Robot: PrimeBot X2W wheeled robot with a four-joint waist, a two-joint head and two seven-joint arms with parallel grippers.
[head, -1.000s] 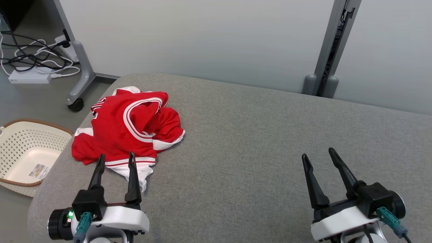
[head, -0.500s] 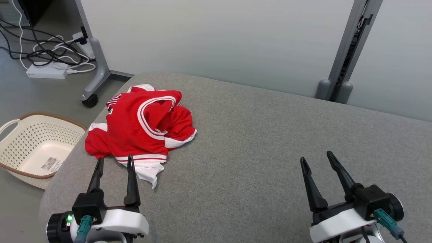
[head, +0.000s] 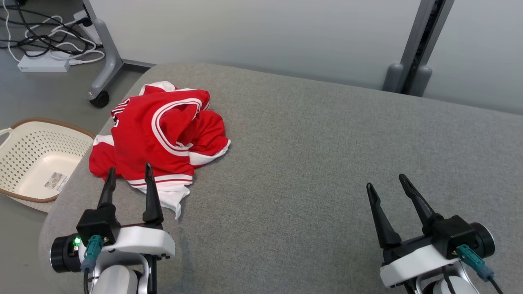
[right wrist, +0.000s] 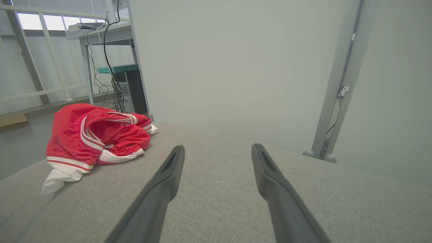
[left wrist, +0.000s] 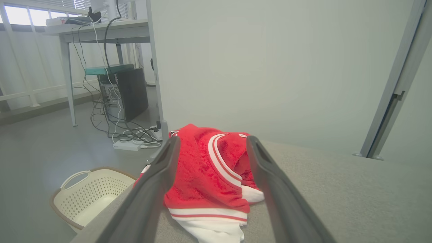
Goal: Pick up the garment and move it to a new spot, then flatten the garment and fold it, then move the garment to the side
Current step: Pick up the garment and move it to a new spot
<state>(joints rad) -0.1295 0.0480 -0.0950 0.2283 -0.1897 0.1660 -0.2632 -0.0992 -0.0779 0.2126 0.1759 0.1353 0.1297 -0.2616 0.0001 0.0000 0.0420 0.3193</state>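
A crumpled red garment [head: 159,134] with white stripes and a white hem lies at the left end of the grey padded table [head: 327,155]. It also appears in the left wrist view as the garment [left wrist: 206,175] and in the right wrist view as the garment [right wrist: 91,135] at the left. My left gripper [head: 128,173] is open, fingers pointing at the garment's near hem with nothing between them; from its wrist the left gripper [left wrist: 211,143] frames the cloth. My right gripper [head: 388,181] is open over bare table at the lower right, as is the right gripper [right wrist: 217,150] in its own view.
A cream perforated basket [head: 36,159] sits on the floor left of the table. A wheeled desk leg [head: 102,69], cables and a power strip [head: 41,63] lie beyond it. A grey post [head: 412,45] stands against the wall behind the table.
The head camera has shifted, so the whole picture has moved. Relative to the garment, my left gripper's fingertips sit slightly further up over its hem. Both grippers stay open.
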